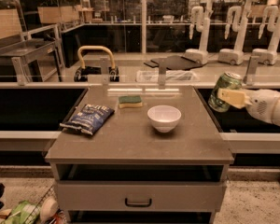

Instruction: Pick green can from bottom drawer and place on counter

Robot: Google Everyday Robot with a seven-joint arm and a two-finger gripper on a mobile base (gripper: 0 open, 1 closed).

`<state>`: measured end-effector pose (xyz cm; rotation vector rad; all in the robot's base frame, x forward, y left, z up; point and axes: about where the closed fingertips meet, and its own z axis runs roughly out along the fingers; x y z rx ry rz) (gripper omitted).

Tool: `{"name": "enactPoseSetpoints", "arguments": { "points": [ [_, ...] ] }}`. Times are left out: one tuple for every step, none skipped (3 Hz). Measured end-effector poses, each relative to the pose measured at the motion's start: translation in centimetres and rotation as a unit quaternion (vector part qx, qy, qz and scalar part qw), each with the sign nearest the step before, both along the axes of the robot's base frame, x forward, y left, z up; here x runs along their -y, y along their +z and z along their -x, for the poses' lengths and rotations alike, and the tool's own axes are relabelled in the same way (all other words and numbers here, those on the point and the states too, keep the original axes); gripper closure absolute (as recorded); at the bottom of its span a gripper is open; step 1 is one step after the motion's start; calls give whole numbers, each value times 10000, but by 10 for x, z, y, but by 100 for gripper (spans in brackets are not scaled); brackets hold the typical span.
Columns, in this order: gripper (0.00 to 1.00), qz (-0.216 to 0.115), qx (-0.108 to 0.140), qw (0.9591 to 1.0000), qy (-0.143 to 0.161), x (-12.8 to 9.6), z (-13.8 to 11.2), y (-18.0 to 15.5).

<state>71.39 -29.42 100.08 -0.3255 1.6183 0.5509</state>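
The green can [223, 89], with a silver top, is held tilted in the air by my gripper [229, 97], which comes in from the right edge with a pale finger [234, 97] across the can. The gripper is shut on the can. The can hangs just past the right edge of the counter [130, 141], above its level and near its back right corner. The counter is a grey-brown top on a grey drawer cabinet. The bottom drawer [139, 197] shows its front with a dark handle.
On the counter lie a white bowl [164, 118], a green-and-yellow sponge [130, 101] and a blue snack bag [87, 118]. A long pale shelf with metal posts [144, 76] runs behind. Items sit on the floor at the lower left [23, 212].
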Motion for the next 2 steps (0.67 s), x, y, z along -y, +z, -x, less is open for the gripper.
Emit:
{"name": "enactPoseSetpoints", "arguments": {
  "points": [
    [100,164,-43,9992,-349,-4,-57,0],
    [100,181,-37,9992,-347,-6,-62,0]
  ]
}}
